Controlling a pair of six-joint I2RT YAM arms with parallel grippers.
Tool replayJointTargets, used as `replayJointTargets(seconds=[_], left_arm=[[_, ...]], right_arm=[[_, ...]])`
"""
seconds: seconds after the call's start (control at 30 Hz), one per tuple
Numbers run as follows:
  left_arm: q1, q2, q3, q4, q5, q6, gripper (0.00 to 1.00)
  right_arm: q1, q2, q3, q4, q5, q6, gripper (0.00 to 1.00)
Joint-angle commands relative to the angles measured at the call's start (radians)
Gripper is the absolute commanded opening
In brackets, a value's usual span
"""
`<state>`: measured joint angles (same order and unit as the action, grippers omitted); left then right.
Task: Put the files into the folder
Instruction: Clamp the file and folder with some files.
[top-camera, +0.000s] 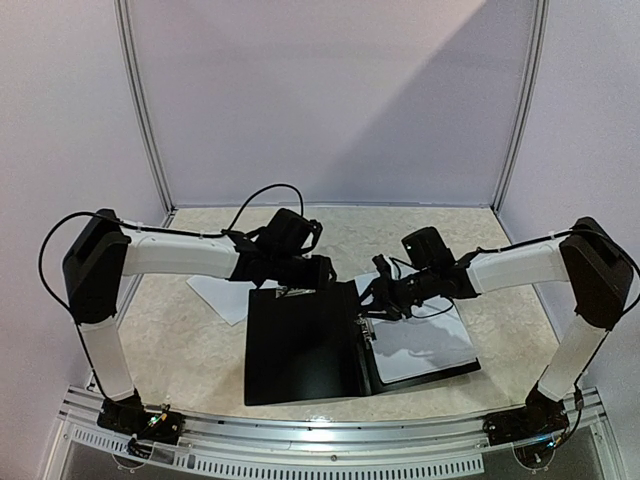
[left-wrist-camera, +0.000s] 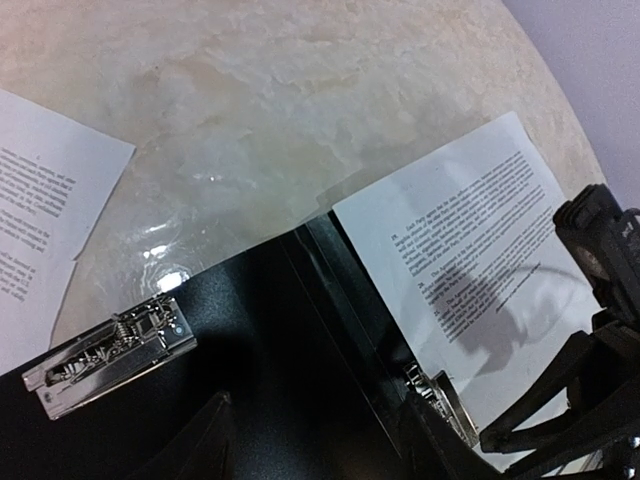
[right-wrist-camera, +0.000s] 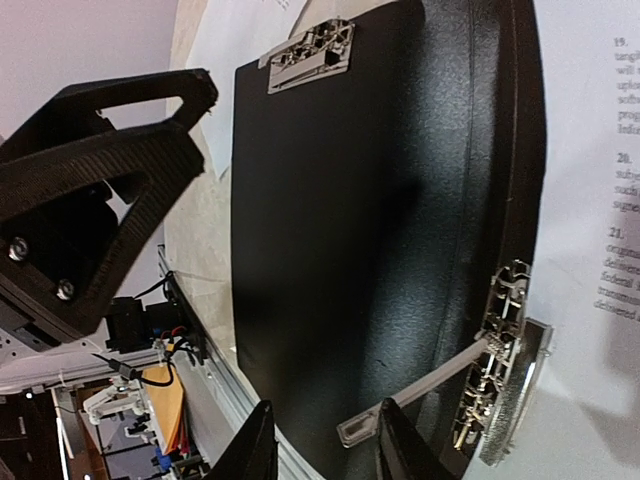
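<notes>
The black folder (top-camera: 300, 345) is laid open on the marbled table (top-camera: 180, 340), its bare left cover towards the left arm. A printed sheet (top-camera: 425, 345) of the files is spread flat over the right cover. More printed paper (top-camera: 222, 297) is left on the table just beyond the folder's far left corner, partly tucked under it.

The left arm is stretched in from the left, forearm nearly level. The left gripper (top-camera: 318, 272) is held over the far edge of the left cover, near the spring clip (left-wrist-camera: 105, 355) mounted there. Its fingers are seen only faintly against the black cover in the left wrist view. They are spread, with nothing held between them.

The right arm is reached in from the right, wrist bent down towards the spine. The right gripper (right-wrist-camera: 328, 440) is poised beside the lever clamp (right-wrist-camera: 500, 370) at the spine. Its jaws are parted, and the end of the clamp's metal lever (right-wrist-camera: 420, 388) is seen between them. Whether either finger touches the lever cannot be told.
</notes>
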<state>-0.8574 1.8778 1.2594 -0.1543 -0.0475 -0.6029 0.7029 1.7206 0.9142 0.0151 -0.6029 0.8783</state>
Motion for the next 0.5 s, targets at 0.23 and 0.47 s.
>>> replayJointTargets(seconds=[0.23, 0.47], left_arm=[[-0.005, 0.049, -0.008, -0.003, 0.024, 0.006, 0.56], [-0.005, 0.071, -0.006, 0.015, 0.04, 0.001, 0.55]], right_arm=[[0.02, 0.05, 0.015, 0.028, -0.048, 0.068, 0.24], [0.02, 0.031, 0.016, -0.009, -0.025, 0.047, 0.26]])
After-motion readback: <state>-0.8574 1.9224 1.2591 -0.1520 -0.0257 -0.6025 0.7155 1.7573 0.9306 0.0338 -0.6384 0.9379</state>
